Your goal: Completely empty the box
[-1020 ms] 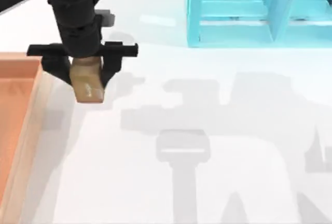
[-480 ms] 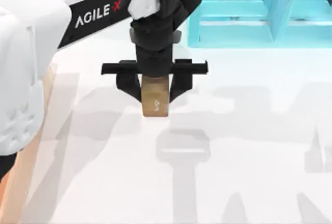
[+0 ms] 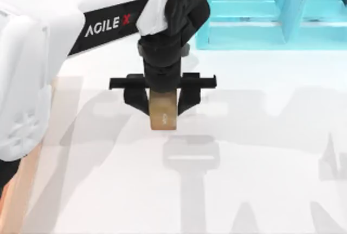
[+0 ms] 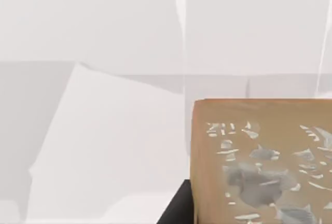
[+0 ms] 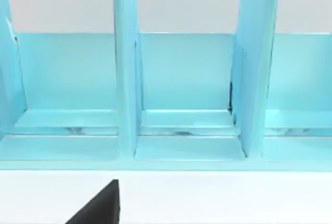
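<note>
My left gripper (image 3: 162,105) hangs over the middle of the white table, shut on a small golden-brown cube (image 3: 163,116) that sits between its black fingers (image 3: 136,97). The left wrist view shows the cube (image 4: 259,162) close up, above the bare table. The box lies at the table's left edge, mostly hidden under my left arm. A strip of its tan rim (image 3: 12,204) shows at the lower left. My right gripper (image 5: 98,208) is parked facing the cyan shelf.
A cyan shelf unit (image 3: 260,12) with upright dividers stands at the back right of the table, and its open compartments (image 5: 184,79) face my right wrist. Grey shadows of the arms fall across the white tabletop (image 3: 260,153).
My left gripper carried the cube rightward from beside the box rim to the table's middle. It then shifted slightly toward the front edge. The arm now covers most of the box.
</note>
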`<state>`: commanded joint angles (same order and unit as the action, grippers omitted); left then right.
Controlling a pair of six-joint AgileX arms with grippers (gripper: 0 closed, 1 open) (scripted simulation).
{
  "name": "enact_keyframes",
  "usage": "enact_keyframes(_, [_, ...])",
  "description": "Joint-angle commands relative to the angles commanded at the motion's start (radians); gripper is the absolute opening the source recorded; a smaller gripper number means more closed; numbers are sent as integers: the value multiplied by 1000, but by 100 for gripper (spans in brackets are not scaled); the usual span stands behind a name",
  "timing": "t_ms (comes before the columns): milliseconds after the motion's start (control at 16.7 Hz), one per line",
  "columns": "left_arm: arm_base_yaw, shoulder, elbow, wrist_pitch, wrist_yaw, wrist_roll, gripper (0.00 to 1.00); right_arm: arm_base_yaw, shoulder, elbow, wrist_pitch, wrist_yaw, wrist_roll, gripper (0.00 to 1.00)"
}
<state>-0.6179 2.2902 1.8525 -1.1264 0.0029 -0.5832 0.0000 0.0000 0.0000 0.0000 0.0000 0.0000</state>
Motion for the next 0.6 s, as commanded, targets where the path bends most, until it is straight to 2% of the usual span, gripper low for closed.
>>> enact_keyframes(360, [-1,13,-32,39,0,-1,0,0,0,0,0,0,0,100])
enact_keyframes(600, [-1,13,-32,39,0,-1,30,0,0,0,0,0,0,100])
